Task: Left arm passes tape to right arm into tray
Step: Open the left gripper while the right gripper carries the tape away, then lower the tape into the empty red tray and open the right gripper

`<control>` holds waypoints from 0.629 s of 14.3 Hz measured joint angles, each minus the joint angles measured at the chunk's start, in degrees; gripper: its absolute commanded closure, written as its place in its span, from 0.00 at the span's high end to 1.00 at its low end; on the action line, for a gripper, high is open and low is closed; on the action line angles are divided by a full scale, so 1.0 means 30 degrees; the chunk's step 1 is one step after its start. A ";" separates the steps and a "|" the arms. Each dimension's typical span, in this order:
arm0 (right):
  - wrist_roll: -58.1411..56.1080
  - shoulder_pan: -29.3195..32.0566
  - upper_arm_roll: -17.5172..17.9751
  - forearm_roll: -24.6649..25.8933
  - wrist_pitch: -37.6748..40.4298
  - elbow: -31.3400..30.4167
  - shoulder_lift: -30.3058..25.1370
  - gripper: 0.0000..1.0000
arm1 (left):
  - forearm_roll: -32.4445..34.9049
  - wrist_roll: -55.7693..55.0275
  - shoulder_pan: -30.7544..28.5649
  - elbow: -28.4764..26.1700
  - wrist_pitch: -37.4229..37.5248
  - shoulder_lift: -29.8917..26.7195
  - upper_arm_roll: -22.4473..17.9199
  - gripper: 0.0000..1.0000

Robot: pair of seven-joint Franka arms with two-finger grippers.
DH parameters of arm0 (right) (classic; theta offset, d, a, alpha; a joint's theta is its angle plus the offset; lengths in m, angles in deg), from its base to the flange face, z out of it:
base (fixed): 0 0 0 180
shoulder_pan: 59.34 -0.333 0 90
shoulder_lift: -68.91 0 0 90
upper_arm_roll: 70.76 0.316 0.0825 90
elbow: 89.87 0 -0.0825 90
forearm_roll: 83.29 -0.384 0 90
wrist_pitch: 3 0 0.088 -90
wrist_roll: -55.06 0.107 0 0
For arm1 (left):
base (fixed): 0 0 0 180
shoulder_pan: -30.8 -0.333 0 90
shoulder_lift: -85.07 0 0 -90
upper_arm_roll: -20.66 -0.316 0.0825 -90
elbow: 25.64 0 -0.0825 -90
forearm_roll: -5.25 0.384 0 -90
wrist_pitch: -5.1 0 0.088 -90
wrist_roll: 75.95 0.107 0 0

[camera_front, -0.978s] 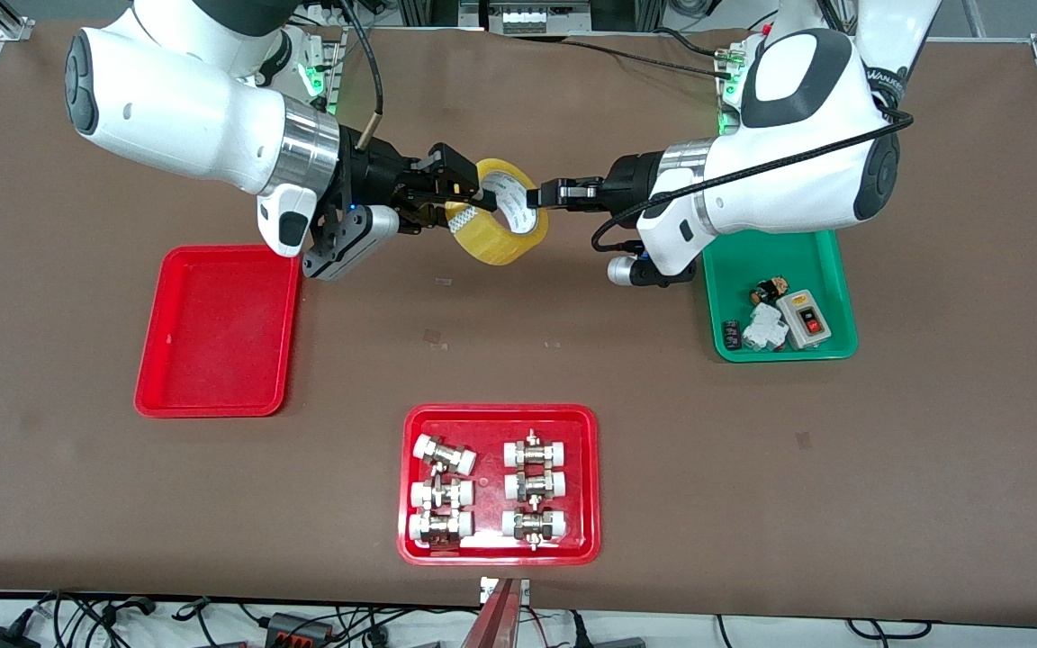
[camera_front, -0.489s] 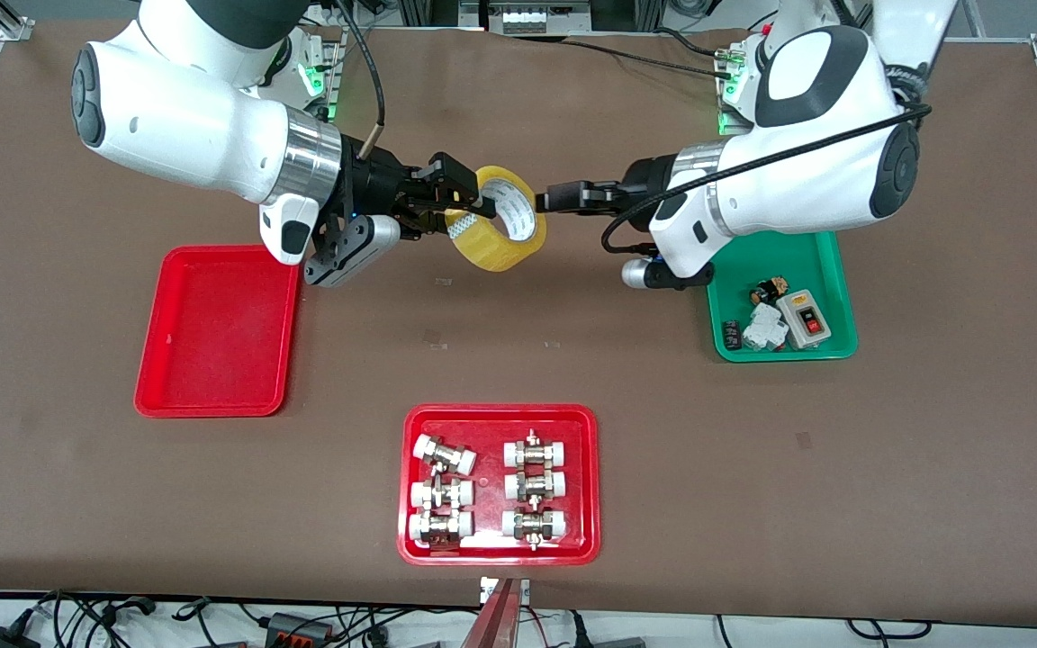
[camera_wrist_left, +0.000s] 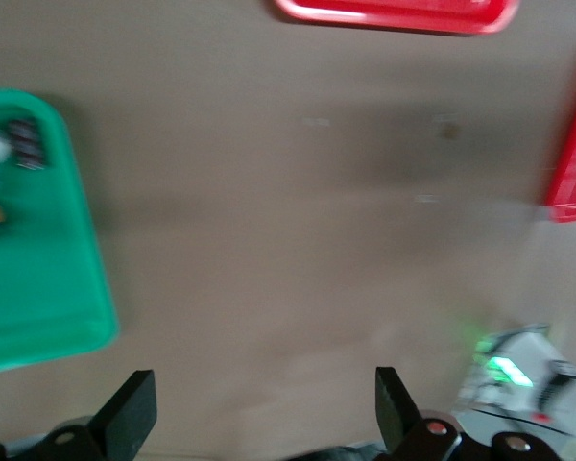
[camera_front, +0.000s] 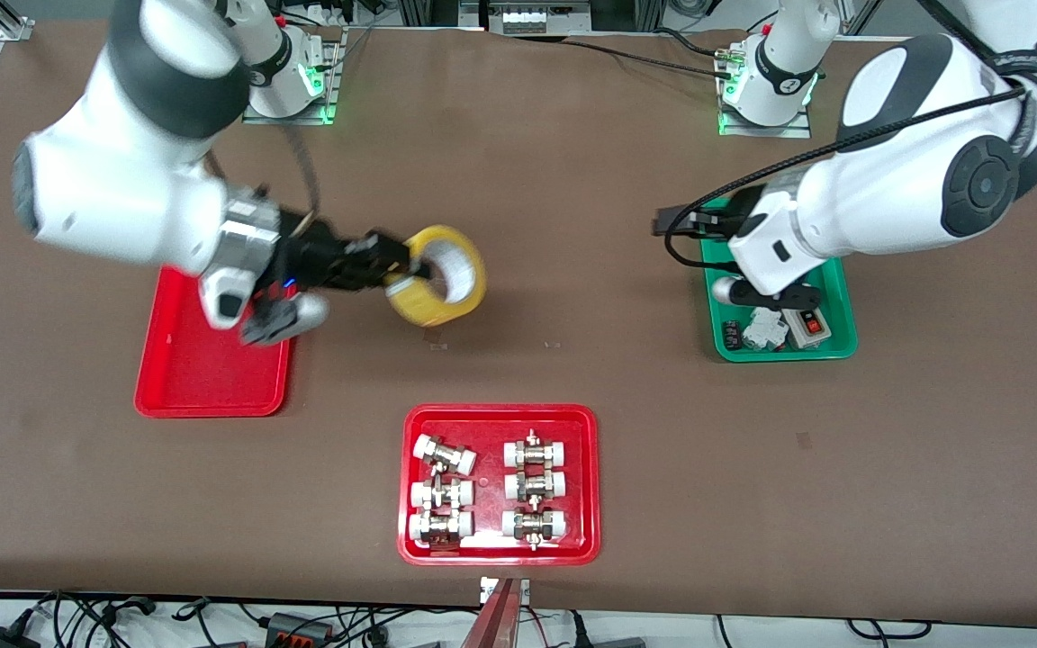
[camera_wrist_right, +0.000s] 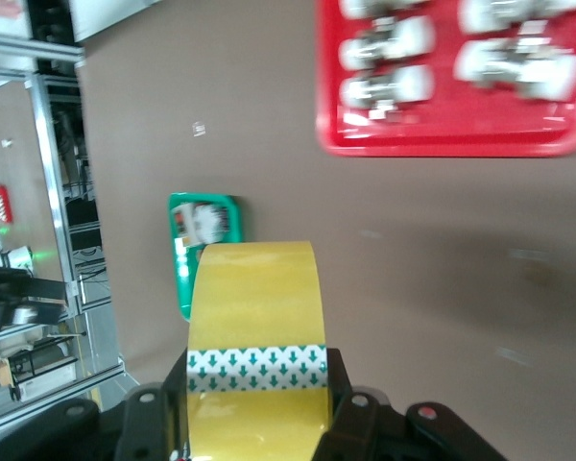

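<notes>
Right pincer (camera_front: 406, 270) with tape (camera_front: 439, 288) beside tray (camera_front: 212, 378).

The left arm (camera_front: 897, 193) and the right arm (camera_front: 127, 180) are twins: fat white glossy shells with rounded dark-grey caps on the joints, a polished silver ring at each wrist, and a small pale-grey cylindrical camera pod slung beside the black hand. A black cable loops along the left arm's shell to its wrist, and a thinner dark one hangs by the right arm's wrist, where a tiny blue light glows. Each white base pedestal sits on a metal plate lit green, and the black jaws show round screws near their roots in the wrist views.
</notes>
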 measured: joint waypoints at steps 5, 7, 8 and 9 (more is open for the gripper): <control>-0.1919 0.6421 -0.0190 0.0062 0.3470 -0.0153 0.2497 0.39 | 0.3811 0.6403 -0.1289 -0.0006 0.0687 -0.1130 -0.0616 1.00; -0.3567 0.8545 -0.0208 0.0079 0.4721 -0.0195 0.3904 0.39 | 0.3884 0.7144 -0.1538 -0.0024 0.0859 -0.1971 -0.2318 1.00; -0.4710 0.9427 -0.0209 0.0085 0.5215 -0.0224 0.4645 0.39 | 0.3929 0.7362 -0.1716 -0.0047 0.0968 -0.2432 -0.2970 1.00; -0.6049 1.0161 -0.0204 0.0149 0.5507 -0.0245 0.5386 0.39 | 0.4163 0.7484 -0.1924 -0.0101 0.1099 -0.2911 -0.3300 1.00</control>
